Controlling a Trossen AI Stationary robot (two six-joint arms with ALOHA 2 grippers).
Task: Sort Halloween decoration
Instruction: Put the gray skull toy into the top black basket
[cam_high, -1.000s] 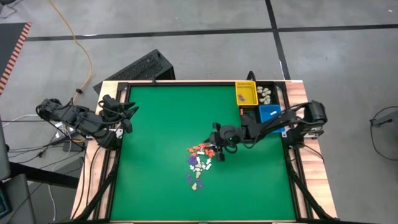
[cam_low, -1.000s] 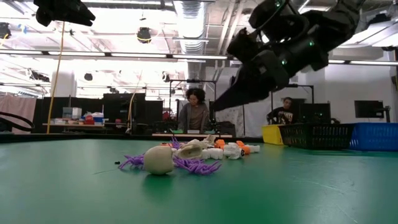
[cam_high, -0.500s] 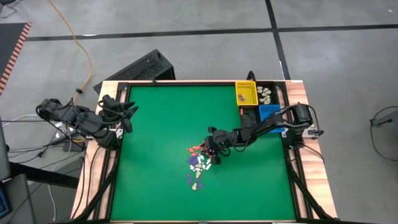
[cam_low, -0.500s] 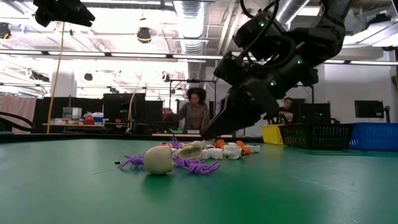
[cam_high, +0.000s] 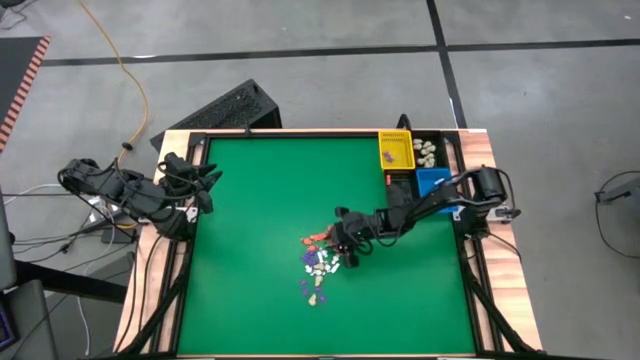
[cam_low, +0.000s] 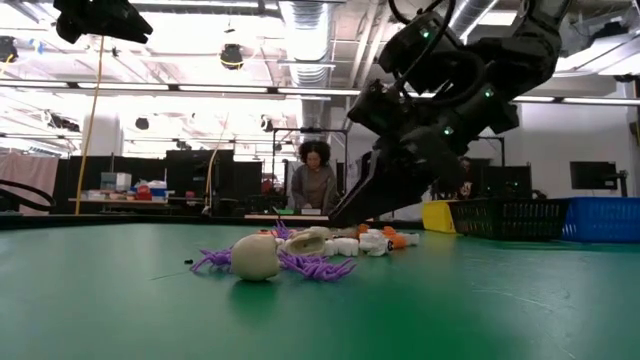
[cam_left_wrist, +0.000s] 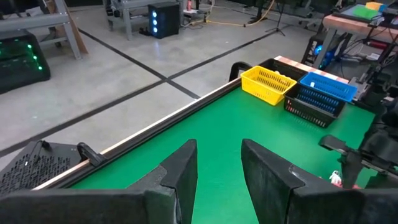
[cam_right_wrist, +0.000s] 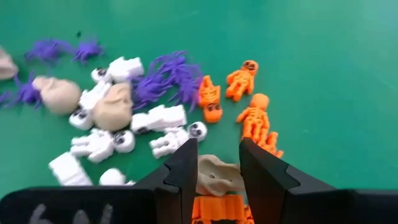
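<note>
Between your right gripper's (cam_right_wrist: 214, 163) slightly parted fingers sits a cream skull (cam_right_wrist: 219, 175); it has descended onto the pile, pick imminent.

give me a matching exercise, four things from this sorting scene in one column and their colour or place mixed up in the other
Things:
1. skeleton figures
2. spiders
3. left gripper
4. right gripper

Descriptions:
A. purple
B. low over the trinket pile, a cream skull between its fingers
C. orange
D. parked at the table's left edge, away from the pile

Pairs: 1-C, 2-A, 3-D, 4-B
</note>
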